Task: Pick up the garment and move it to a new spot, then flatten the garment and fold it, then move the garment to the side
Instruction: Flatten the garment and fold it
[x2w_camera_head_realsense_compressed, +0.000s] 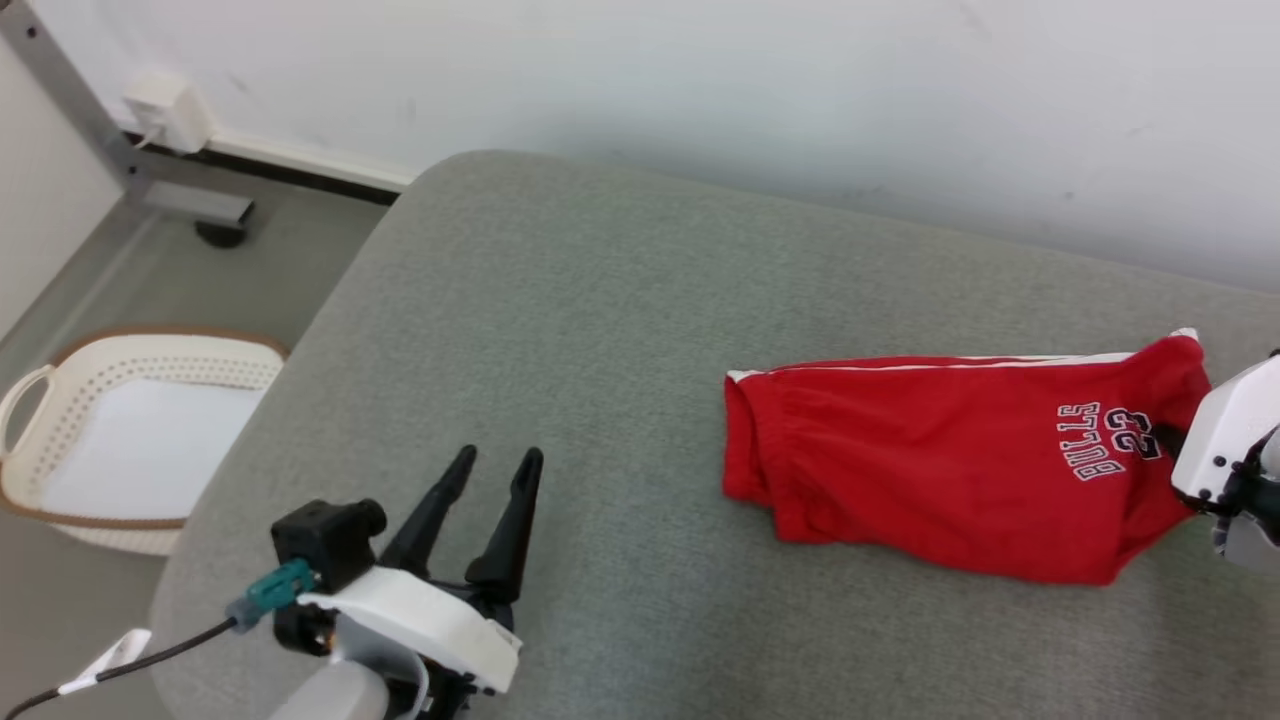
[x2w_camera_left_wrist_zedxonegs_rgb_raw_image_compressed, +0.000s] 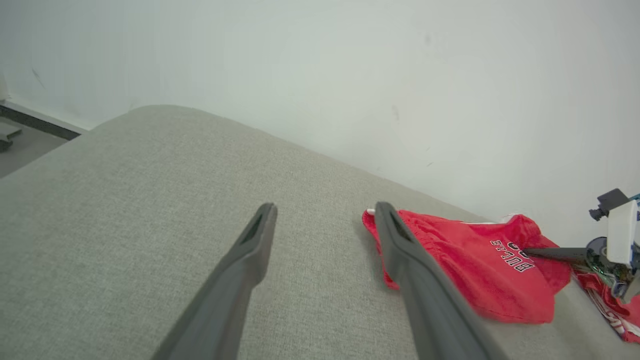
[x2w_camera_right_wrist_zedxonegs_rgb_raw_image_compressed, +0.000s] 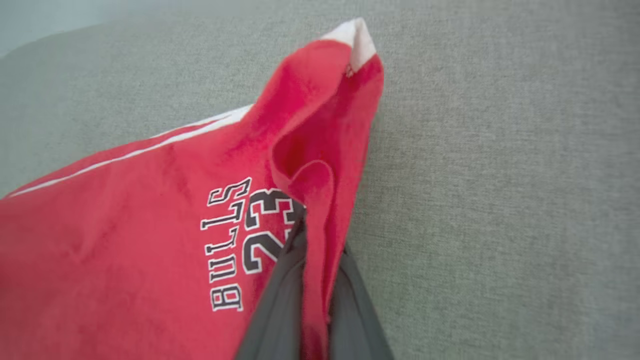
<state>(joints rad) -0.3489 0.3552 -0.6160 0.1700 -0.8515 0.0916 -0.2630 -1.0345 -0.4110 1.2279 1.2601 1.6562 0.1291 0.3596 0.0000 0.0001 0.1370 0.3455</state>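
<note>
The shorts (x2w_camera_head_realsense_compressed: 930, 460) lie lengthwise near the far edge of the cushion (x2w_camera_head_realsense_compressed: 560, 300), waistband leftward. The right gripper (x2w_camera_right_wrist_zedxonegs_rgb_raw_image_compressed: 320, 240) pinches their right hem. The left gripper (x2w_camera_head_realsense_compressed: 498, 457) stands spread.

The red garment (x2w_camera_head_realsense_compressed: 930, 470) carries the word "BULLS" in white-edged letters. Just beside it stands the number 23, dark with a white outline.

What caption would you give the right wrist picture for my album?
Right gripper shut on a fold of the red Bulls shorts lying on the grey cushion.
</note>
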